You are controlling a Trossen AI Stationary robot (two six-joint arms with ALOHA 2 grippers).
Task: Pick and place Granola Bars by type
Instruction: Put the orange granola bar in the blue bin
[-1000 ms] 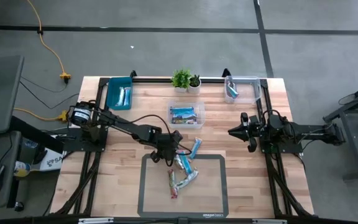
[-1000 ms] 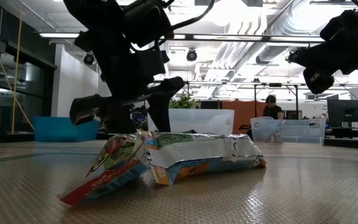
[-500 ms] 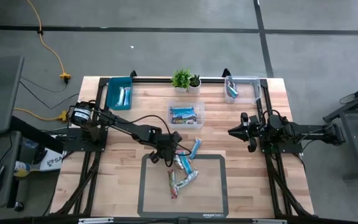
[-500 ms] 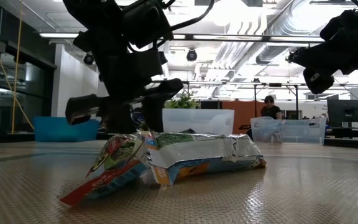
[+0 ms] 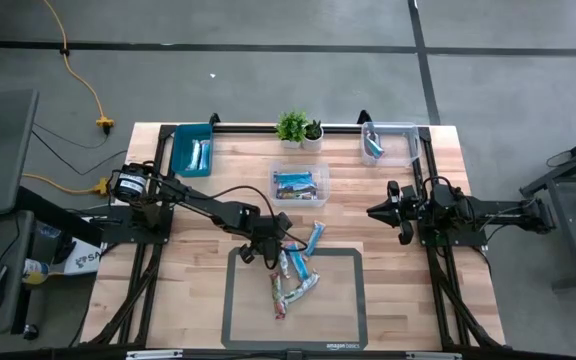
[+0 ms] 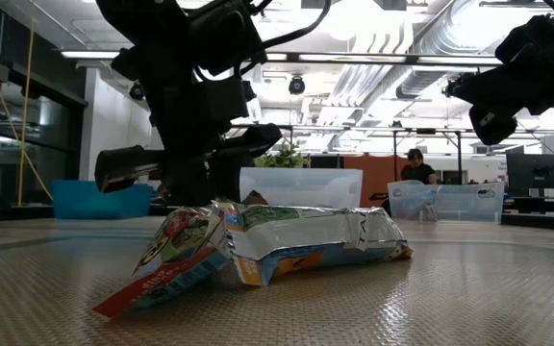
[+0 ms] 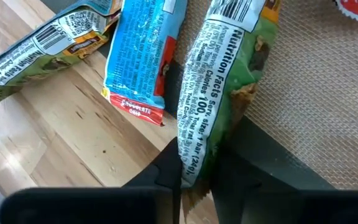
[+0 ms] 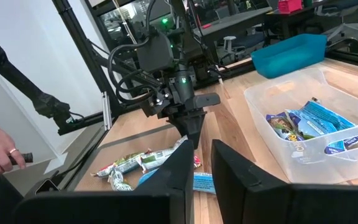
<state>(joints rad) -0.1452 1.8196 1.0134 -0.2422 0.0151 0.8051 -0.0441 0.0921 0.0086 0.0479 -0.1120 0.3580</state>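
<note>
Pinching a green-wrapped granola bar (image 7: 213, 93) between its closed fingers, the left gripper (image 5: 274, 243) sits low at the back edge of the grey mat (image 5: 243, 320). A light blue bar (image 7: 143, 59) lies right beside it on the wood, with a few more bars (image 5: 293, 285) piled on the mat. The right gripper (image 5: 380, 212) hangs well off to the side, fingers nearly together and holding nothing. The clear bin (image 5: 299, 186) mid-table has light blue bars in it.
</note>
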